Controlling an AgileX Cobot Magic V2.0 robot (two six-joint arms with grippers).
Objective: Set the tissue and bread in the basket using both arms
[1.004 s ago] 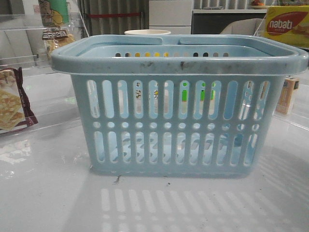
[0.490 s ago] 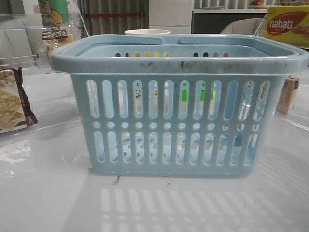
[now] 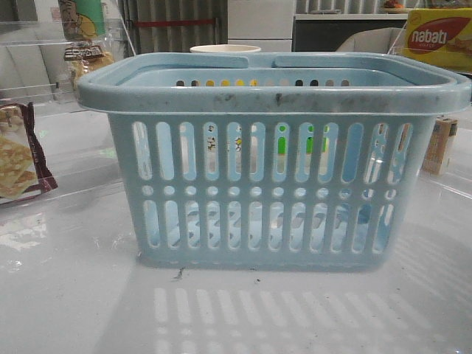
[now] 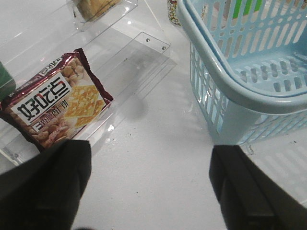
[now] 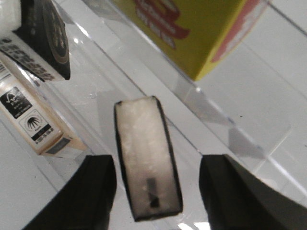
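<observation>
Front view, nearest to us: bare white table (image 3: 74, 310), then the basket (image 3: 273, 158) dead centre, upright, with nothing we can make out in it through the slots. Left of it lies a cracker packet (image 3: 18, 158) on a clear shelf. Further back left, the bread (image 3: 85, 63) stands on an upper clear shelf (only the dark label strip and a bit of golden crust show). Far right sits a yellow box (image 3: 439, 37), with a small tan carton (image 3: 440, 144) below it, just beside the basket's right end.

Left gripper (image 4: 148, 187): fingers spread wide, holding nothing, above bare table between the cracker packet (image 4: 55, 103) and the basket (image 4: 240, 81).

Right gripper (image 5: 156, 191): fingers apart, tissue (image 5: 146, 155) lying between them on a clear shelf. Not clamped; there are gaps on both sides. The yellow box (image 5: 192, 28) is beyond it, and the tan carton (image 5: 33, 120) is off to one side.
</observation>
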